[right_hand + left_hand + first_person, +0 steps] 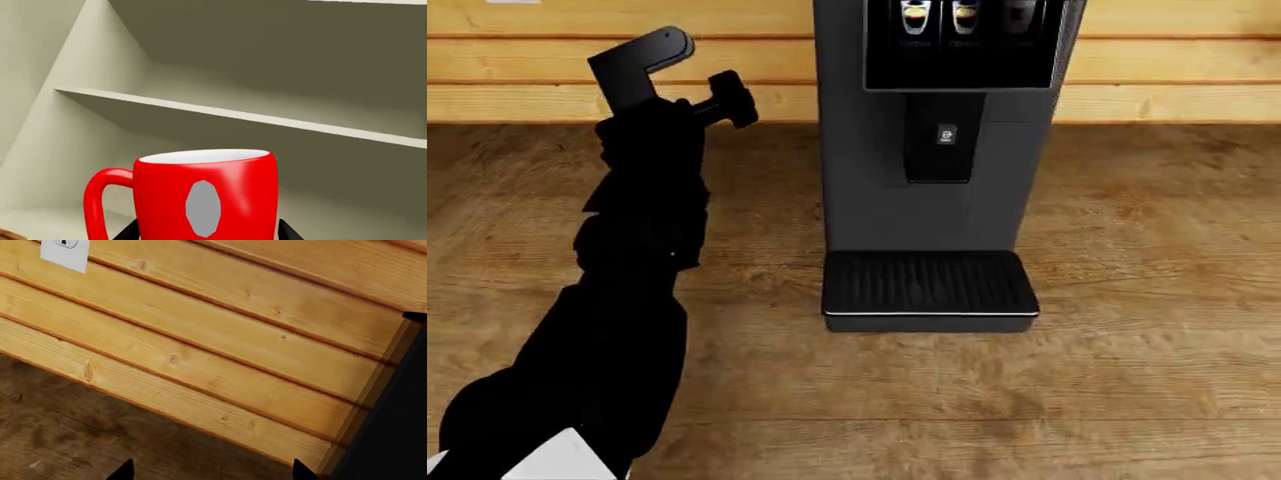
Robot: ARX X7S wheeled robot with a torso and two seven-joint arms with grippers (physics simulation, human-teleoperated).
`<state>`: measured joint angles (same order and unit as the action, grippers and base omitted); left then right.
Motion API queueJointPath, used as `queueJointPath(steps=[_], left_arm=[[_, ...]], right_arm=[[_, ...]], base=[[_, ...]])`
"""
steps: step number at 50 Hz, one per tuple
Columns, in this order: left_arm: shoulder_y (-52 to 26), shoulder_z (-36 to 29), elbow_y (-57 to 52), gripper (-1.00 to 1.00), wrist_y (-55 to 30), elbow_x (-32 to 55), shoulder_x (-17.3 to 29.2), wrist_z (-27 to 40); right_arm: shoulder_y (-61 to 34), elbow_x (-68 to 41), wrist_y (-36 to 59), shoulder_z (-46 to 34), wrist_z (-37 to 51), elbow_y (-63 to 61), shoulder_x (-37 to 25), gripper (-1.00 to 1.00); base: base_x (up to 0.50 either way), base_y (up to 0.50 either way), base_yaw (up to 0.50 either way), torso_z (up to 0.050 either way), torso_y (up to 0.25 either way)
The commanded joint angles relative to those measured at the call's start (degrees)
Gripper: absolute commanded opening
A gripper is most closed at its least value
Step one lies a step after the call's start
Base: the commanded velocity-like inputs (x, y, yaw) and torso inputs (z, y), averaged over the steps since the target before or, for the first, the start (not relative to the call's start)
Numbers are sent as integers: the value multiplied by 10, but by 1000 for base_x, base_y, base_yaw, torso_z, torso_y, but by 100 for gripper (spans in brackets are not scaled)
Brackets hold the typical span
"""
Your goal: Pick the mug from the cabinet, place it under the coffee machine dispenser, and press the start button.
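In the right wrist view the glossy red mug [227, 185], with its white inside and loop handle, stands upright inside the pale cabinet [220, 116]. My right gripper [207, 233] is shut on the mug, one dark fingertip against each side of it. The right arm does not show in the head view. The coffee machine dispenser [940, 140] juts from the dark grey machine [921, 205] above the slotted drip tray [928, 290]. My left gripper [734, 100] hangs left of the machine near the wooden wall, open, its fingertips [125, 471] with nothing between them.
A plank wall [547, 70] backs the wooden counter [1121, 380]. A white wall outlet [65, 252] sits on the planks. The machine's dark side [393, 430] is close to my left gripper. A cabinet shelf [320, 127] runs above the mug.
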<state>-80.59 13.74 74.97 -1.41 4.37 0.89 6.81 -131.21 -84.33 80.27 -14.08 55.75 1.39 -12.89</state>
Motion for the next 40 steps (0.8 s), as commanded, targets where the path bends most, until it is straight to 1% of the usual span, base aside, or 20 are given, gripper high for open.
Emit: queueJointPath(steps=[1,15,18,24,29,32,37,40], left_arm=[[0,23,0,100,0,-8,1,11],[0,24,0,100,0,-21,-1,6],[0,24,0,100,1,-21,-1,3],[1,23,0,100,1,-22,-2,0],[0,20,0,100,0,-24,-2,-1],[1,18,0,100,1,-25,-2,-1],[1,16,0,100,3,-26,-2,-1],[1,14,0,100,3,-26,-2,-1]], right_arm=[[7,-29,14,19,26,-14,8,-100],[23,-56,7,16,44,-25,2,-100],[37,-59,-2,22,50,-45,-3,-100],[93,-178,-3,32,160,-86,-16,-100],[161,-315,-43,12,286,-161,-58,-100],[194,-366,-76,-4,332,-210,-85,-100],[209,-405,-187,-60,340,-301,-159,-100],[216,-415,-235,-83,339,-341,-192,-100]], base=[[-500,0,0,0,0],[-500,14,0,0,0],[-333,53,0,0,0],[0,0,0,0,0],[0,0,0,0,0],[0,0,0,0,0],[0,0,0,0,0],[0,0,0,0,0]])
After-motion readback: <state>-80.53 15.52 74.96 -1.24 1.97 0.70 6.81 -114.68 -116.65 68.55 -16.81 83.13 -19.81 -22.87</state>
